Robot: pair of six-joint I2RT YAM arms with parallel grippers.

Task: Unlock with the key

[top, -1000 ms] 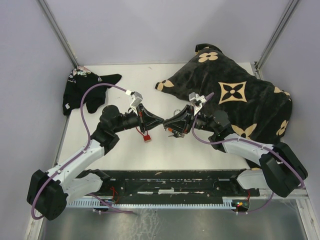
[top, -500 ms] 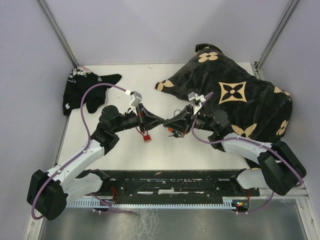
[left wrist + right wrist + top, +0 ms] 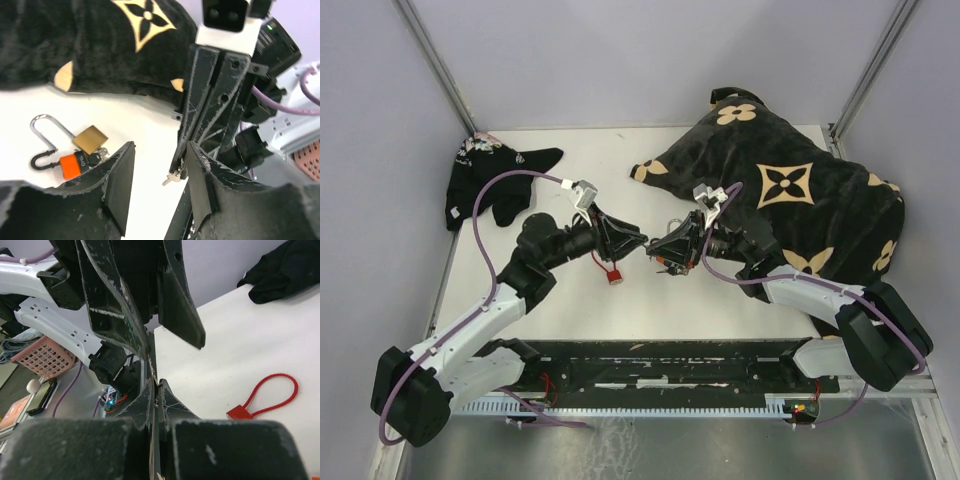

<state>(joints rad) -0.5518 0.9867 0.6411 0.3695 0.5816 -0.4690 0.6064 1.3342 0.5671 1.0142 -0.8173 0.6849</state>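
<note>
A small silver key (image 3: 173, 176) hangs from the tips of my right gripper (image 3: 656, 250), which is shut on it above the table's middle. My left gripper (image 3: 159, 182) faces it tip to tip with its jaws apart on either side of the key and touching nothing. Past them on the white table lie a brass padlock (image 3: 90, 139) with a silver shackle and an orange padlock (image 3: 71, 165) with a black shackle. In the right wrist view the right gripper (image 3: 158, 386) shows pressed shut, with the left fingers (image 3: 181, 307) spread above it.
A large black bag (image 3: 790, 195) with tan flower marks fills the right back of the table, close behind the padlocks. A red cable seal (image 3: 612, 275) lies under the left gripper. A black garment (image 3: 490, 182) lies at the left back corner.
The left gripper has opened and let go of the key. The right gripper closed on the key and now holds it alone. Both arms stayed nearly in place.
</note>
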